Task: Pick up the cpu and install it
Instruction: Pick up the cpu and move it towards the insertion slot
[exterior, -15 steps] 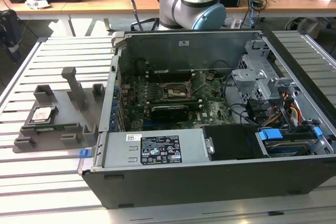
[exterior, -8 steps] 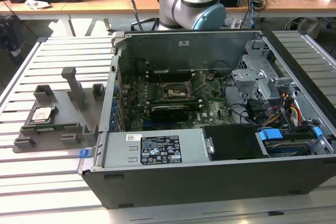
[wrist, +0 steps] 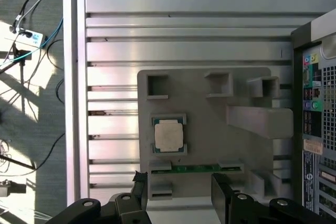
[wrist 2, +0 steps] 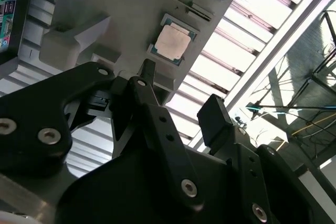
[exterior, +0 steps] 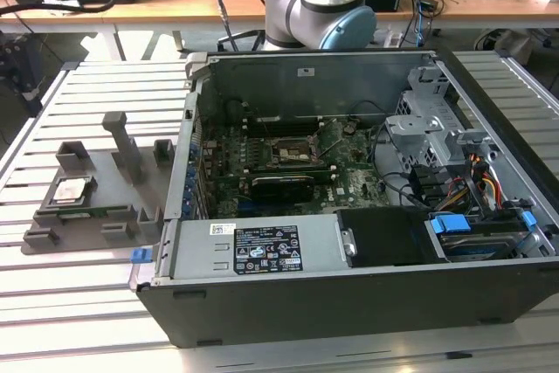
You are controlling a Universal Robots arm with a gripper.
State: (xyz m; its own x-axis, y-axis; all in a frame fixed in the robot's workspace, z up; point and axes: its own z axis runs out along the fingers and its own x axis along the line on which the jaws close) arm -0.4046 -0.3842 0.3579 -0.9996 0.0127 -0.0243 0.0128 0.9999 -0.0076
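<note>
The cpu (exterior: 72, 189) is a small silvery square with a thin green rim. It lies flat in a recess of the grey holder block (exterior: 96, 216), on the slatted table at the exterior view's left. In both wrist views the cpu (wrist: 169, 135) (wrist 2: 173, 42) lies well below my gripper (wrist: 181, 187) (wrist 2: 181, 100). My gripper is open, its black fingers (wrist: 140, 183) apart and holding nothing, hanging over the holder block's edge near the cpu. The dark socket frame (exterior: 293, 151) sits on the motherboard inside the open computer case (exterior: 262, 255).
A long green memory strip (wrist: 194, 168) lies in a slot of the holder block beside the cpu. Upright posts (exterior: 122, 141) rise from the block. The arm's base (exterior: 319, 2) stands behind the case. Cables and drive bays (exterior: 454, 189) crowd the case's right side.
</note>
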